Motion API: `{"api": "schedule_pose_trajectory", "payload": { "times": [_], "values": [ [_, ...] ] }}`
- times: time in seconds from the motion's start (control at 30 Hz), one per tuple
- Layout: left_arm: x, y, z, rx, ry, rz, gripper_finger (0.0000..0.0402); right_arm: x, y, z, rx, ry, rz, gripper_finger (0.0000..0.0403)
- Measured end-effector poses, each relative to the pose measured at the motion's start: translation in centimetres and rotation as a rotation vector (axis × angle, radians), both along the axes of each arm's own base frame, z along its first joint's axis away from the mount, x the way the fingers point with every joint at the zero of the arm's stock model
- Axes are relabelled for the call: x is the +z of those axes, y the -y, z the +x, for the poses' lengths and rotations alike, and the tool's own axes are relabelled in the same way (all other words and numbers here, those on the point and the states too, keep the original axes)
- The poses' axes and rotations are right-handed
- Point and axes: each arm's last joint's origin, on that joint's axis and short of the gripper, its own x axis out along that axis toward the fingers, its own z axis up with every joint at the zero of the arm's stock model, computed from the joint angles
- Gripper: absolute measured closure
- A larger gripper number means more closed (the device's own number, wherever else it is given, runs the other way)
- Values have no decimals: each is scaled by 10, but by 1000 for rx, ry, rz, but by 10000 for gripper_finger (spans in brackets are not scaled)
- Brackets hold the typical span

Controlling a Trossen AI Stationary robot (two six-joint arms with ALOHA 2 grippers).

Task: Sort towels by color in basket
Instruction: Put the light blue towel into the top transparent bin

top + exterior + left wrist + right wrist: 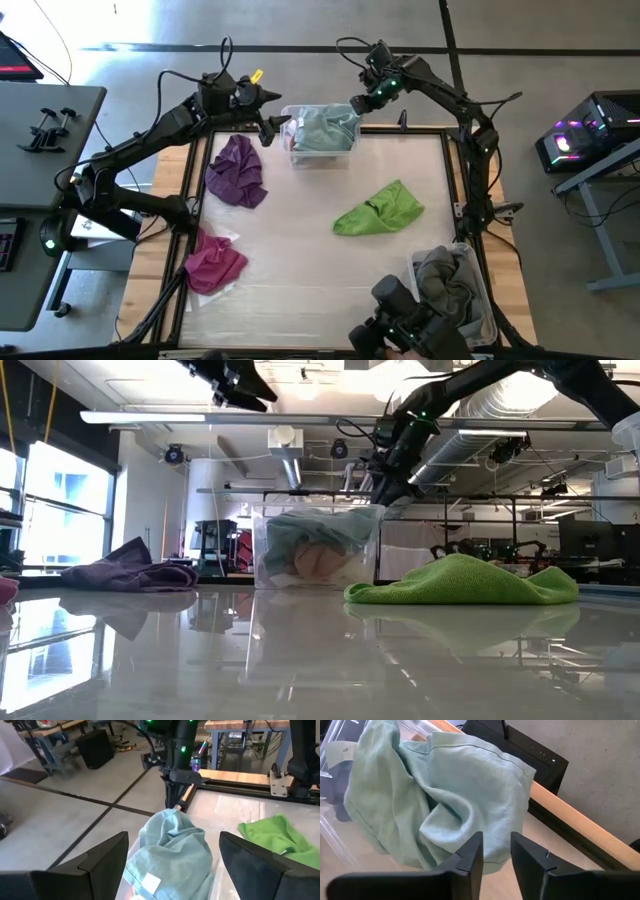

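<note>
Pale teal soft cloth (325,128) heaped in clear plastic bin (293,150), table's twelve o'clock. Right gripper (357,104) above bin's corner, jaws narrow, empty; left gripper (283,122) alongside, jaws wide.

Both arms are black, jointed, with loose black cables looped alongside. Right arm (440,85) wrist shows green indicator lights; left arm (150,135) carries a yellow tag. Fingers (100,860) are matte black, wedge-shaped.
</note>
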Motion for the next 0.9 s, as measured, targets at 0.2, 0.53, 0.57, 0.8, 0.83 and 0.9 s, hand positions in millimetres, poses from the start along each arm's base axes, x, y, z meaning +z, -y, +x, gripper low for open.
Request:
{"api": "schedule_pose_trajectory", "payload": {
  "times": [0.2, 0.53, 0.57, 0.8, 0.83, 0.9],
  "values": [
    [3, -1, 1, -2, 23, 25, 104, 0, -5, 4, 15, -7, 8, 370],
    [5, -4, -1, 8, 34, 41, 104, 0, -21, 20, 108, 28, 28, 400],
    [4, -4, -1, 8, 34, 41, 104, 0, -24, 24, 96, 21, 25, 401],
    [4, -4, -1, 8, 34, 41, 104, -21, -43, 66, -32, -63, -72, 402],
    [4, -4, -1, 8, 34, 41, 104, -24, -46, 71, -38, -79, -94, 402],
    [4, -4, -1, 8, 33, 41, 104, -29, -53, 81, -50, -95, -128, 402]
  ]
}}
